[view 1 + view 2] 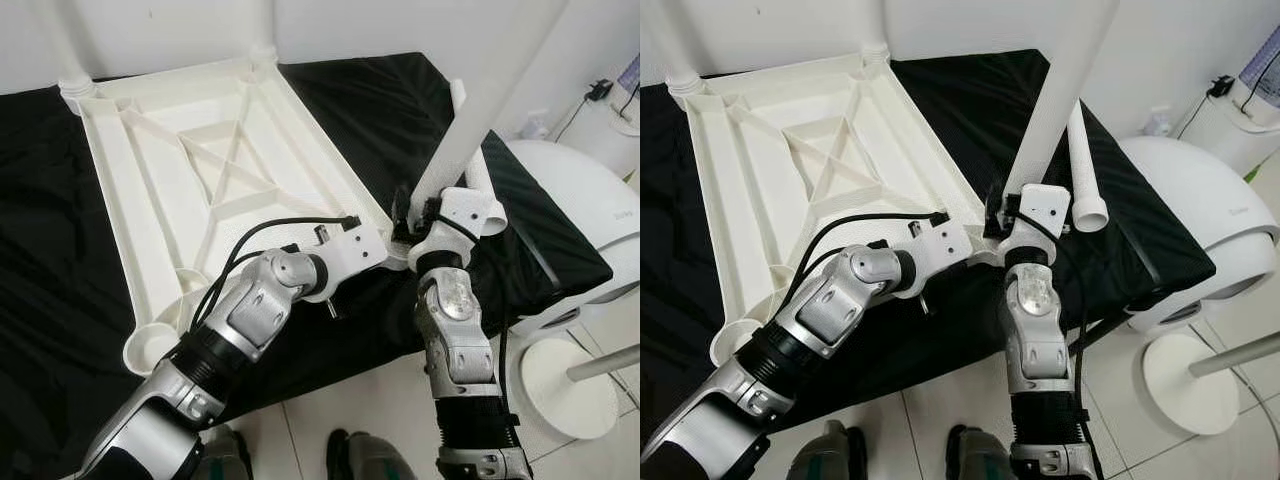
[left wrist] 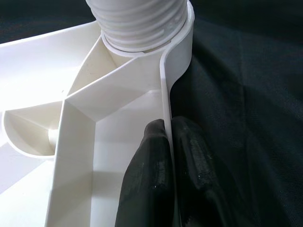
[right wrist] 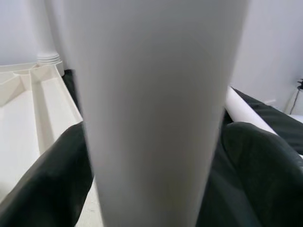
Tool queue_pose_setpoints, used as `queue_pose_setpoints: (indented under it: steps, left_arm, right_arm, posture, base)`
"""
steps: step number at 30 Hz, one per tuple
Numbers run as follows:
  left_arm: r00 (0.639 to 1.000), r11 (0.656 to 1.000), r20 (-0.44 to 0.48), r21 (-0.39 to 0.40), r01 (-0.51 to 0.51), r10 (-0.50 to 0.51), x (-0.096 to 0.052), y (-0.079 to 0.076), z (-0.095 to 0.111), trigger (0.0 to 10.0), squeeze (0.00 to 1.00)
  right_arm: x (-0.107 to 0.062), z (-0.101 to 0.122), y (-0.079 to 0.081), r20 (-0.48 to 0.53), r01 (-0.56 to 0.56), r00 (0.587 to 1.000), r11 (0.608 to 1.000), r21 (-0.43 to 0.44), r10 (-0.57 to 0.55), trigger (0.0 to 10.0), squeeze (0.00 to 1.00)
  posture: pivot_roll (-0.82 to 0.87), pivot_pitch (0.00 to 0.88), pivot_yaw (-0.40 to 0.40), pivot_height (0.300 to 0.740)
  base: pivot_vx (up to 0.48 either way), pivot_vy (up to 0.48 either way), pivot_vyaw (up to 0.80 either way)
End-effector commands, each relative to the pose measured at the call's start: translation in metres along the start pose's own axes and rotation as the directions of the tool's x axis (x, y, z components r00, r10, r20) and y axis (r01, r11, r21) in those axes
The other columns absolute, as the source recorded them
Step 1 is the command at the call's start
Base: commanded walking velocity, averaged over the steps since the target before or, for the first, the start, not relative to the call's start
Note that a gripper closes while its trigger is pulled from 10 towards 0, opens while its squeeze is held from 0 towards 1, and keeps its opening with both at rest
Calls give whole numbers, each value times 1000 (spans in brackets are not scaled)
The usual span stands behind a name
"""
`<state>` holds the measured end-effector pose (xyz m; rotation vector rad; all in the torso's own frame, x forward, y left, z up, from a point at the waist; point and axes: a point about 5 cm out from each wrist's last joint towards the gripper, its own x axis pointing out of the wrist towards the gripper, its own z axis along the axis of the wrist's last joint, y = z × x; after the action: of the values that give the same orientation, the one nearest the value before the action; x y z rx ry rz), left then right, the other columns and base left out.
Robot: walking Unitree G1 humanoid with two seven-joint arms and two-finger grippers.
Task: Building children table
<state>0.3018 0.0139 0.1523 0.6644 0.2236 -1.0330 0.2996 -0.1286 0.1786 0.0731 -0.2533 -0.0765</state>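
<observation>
I have the white plastic table top [image 1: 190, 190] lying upside down on the black cloth [image 1: 40, 250], so its ribs face up and the leg holes are easy to reach. Two white legs already stand in the far corners; I can see the foot of one far leg [image 1: 75, 88] at the back left.

My left gripper [image 2: 168, 161] is at the near right edge of the table top. Its two black fingers [image 2: 147, 179] are pressed together on the thin side wall, one finger inside and one outside. I hold it there so the top will not slide or tip while a leg goes in.

Next comes the white round plastic leg [image 1: 470, 130], leaning a bit, with its ridged end sitting in the near right corner socket [image 2: 142, 45]. My right gripper [image 3: 156, 156] pinches this leg low down, a finger on each side, to steer it in.

One spare white leg [image 1: 1085, 170] lies on the cloth just beside. The near left socket [image 1: 150, 345] is still empty.
</observation>
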Motion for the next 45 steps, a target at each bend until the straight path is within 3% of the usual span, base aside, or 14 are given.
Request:
queue_pose_setpoints:
  steps: [1,4,5,11,13,15,20,21,27,28,31,45]
  left_arm:
    - [998,1000,-70,-7,1,-1,1,-5,-15,10000,0]
    - [998,1000,-70,-6,2,-2,2,-5,-15,10000,0]
    - [998,1000,-69,-5,3,-4,2,-6,-14,10000,0]
    - [998,1000,-68,-6,3,-4,2,-6,-14,10000,0]
    - [998,1000,-69,-6,3,-3,2,-5,-14,10000,0]
    - [998,1000,-69,-6,3,-3,2,-5,-14,10000,0]
    - [998,1000,-69,-8,1,-2,2,-5,-14,10000,0]
    - [998,1000,-69,-8,1,-2,2,-4,-14,10000,0]
    - [998,1000,-65,-8,4,-4,2,-4,-13,10000,0]
    - [998,1000,-65,-8,4,-5,2,-3,-12,10000,0]
    - [998,1000,-64,-7,5,-5,2,-2,-12,10000,0]
    - [998,1000,-59,-2,7,-7,3,-1,-9,10000,0]
  right_arm:
    - [-2,-6,-8,-21,-4,1000,1000,-2,4,10000,1000]
    - [-2,-7,-7,-34,-36,999,999,9,36,10000,1000]
    - [-3,-11,-5,-55,-113,992,993,33,114,10000,0]
    - [-6,-18,-7,-91,-220,970,972,78,227,10000,0]
    - [-7,-22,-13,-99,-330,935,937,114,342,10000,0]
    - [-8,-23,-15,-99,-358,924,925,124,371,10000,0]
    - [-11,-28,-28,-114,-483,867,874,53,486,10000,0]
    - [-10,-30,-37,-128,-531,835,845,63,534,10000,0]
    - [-7,-30,-49,-131,-578,802,813,70,582,10000,0]
    - [-4,-29,-56,-132,-617,773,784,72,620,10000,0]
    - [-1,-28,-62,-135,-650,744,755,79,655,10000,0]
    - [17,-23,-68,-118,-704,704,710,11,700,10000,0]
  posture:
    - [-12,61,-63,740]
    - [-12,61,-63,740]
    - [-14,61,-64,740]
    - [-15,61,-63,740]
    - [-14,61,-62,740]
    - [-14,61,-62,740]
    - [-18,66,-60,740]
    - [-20,68,-56,740]
    - [-23,75,-47,740]
    - [-26,78,-39,740]
    - [-28,79,-34,740]
    - [-29,82,-28,740]
  base:
    - [0,0,0]
    - [0,0,0]
    - [0,0,0]
    - [0,0,0]
    - [0,0,0]
    - [0,0,0]
    - [0,0,0]
    - [0,0,0]
    - [0,0,0]
    - [0,0,0]
    - [0,0,0]
    - [0,0,0]
